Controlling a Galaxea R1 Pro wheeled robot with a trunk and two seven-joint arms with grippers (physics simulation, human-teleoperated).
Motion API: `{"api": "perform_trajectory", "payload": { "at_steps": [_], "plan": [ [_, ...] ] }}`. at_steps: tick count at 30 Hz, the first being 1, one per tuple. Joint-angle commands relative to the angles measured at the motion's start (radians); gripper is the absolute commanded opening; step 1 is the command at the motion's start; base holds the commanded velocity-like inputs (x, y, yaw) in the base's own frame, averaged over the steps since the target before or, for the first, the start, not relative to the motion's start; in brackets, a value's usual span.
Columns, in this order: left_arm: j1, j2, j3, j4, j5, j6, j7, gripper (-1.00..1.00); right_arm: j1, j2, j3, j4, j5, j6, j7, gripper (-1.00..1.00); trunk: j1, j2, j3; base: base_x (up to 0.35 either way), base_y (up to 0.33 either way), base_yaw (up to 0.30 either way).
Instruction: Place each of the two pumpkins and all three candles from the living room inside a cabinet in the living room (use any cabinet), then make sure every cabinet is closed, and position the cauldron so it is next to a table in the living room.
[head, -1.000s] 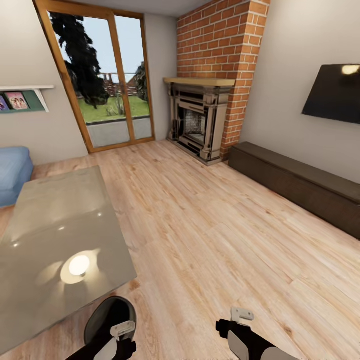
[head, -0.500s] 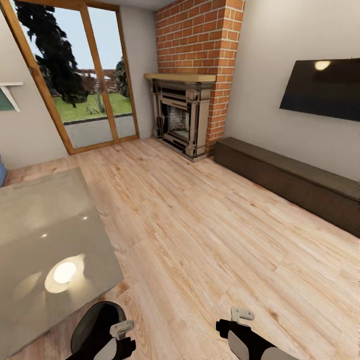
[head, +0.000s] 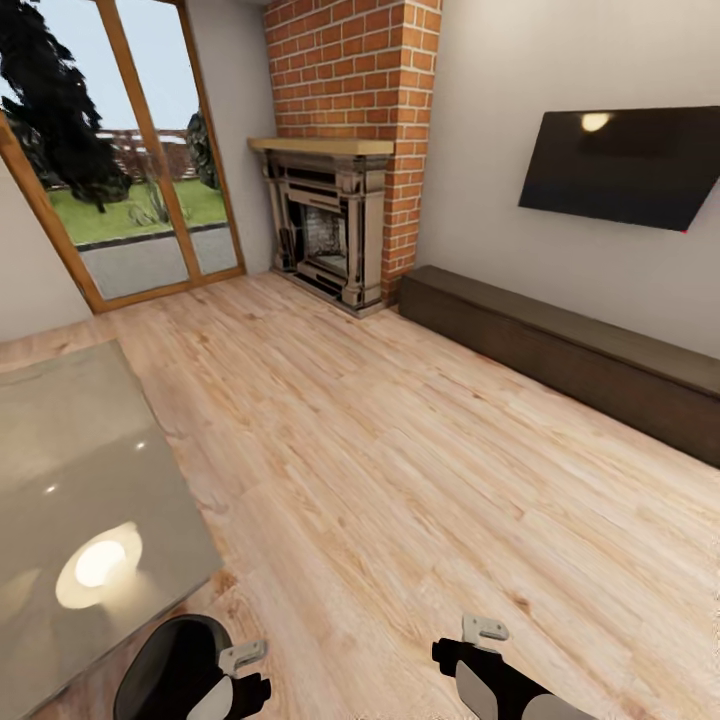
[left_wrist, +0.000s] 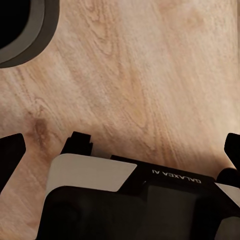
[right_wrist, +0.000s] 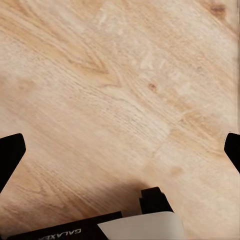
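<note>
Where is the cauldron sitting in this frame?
In the head view the cauldron sits on the wood floor at bottom left, just off the near corner of the coffee table, beside the left gripper.

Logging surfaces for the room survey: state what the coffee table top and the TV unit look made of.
Coffee table: top looks like glossy grey glass or lacquer; it mirrors a ceiling light. TV unit: apparently dark brown wood, matte, faint grain, no glare.

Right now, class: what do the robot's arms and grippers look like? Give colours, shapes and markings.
Left gripper and right gripper: black fingers, with glossy black and white-grey panelled housings. Printed lettering reads GALAXEA; small pale metal brackets sit on the wrists.
</note>
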Motion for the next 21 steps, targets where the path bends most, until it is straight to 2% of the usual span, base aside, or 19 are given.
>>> {"api": "perform_trajectory", "payload": {
  "at_steps": [1,11,21],
  "plan": [
    [0.000,0.001,-0.008,-0.004,0.011,0.004,0.008,1.00,-0.001,-0.001,0.008,-0.002,-0.004,0.006,-0.007,1.00,0.000,-0.001,-0.002,0.000,0.000,-0.210],
    [0.000,0.002,-0.008,-0.003,0.011,0.004,0.008,1.00,-0.001,0.000,0.008,-0.003,-0.003,-0.001,-0.007,1.00,0.000,-0.001,-0.014,0.000,0.000,-0.212],
    [0.000,0.003,-0.007,-0.002,0.011,0.004,0.008,1.00,-0.001,0.000,0.008,-0.003,-0.004,-0.003,-0.007,1.00,0.000,-0.001,-0.014,0.000,0.000,-0.261]
  ]
}}
